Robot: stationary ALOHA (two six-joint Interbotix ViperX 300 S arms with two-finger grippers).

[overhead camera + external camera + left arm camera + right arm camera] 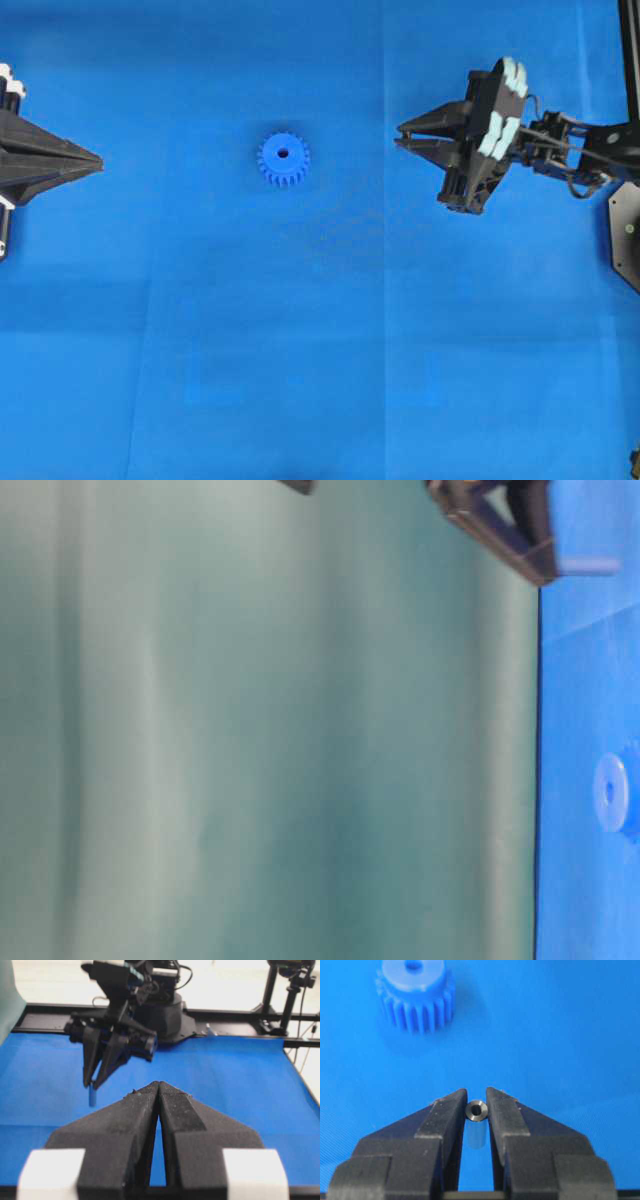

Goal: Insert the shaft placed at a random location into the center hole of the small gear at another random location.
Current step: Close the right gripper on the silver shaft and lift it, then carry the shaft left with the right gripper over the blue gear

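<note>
The small gear [283, 158] lies flat on the blue sheet, its center hole [283, 153] facing up and nothing in it. My right gripper [402, 136] sits to the gear's right, well apart from it. It is shut on the shaft [476, 1111], a short blue pin standing upright between the fingertips. From the left wrist view the shaft [92, 1096] hangs below the right gripper's [93, 1084] tips. The gear [415, 995] shows ahead and left in the right wrist view. My left gripper [98, 160] rests at the far left, shut and holding nothing.
The blue sheet [330, 350] covers the whole table. The right arm's black base [165, 1010] and a black rail [235, 1030] stand at the far edge, with a stand [290, 990] behind. A green curtain [250, 730] fills the table-level view.
</note>
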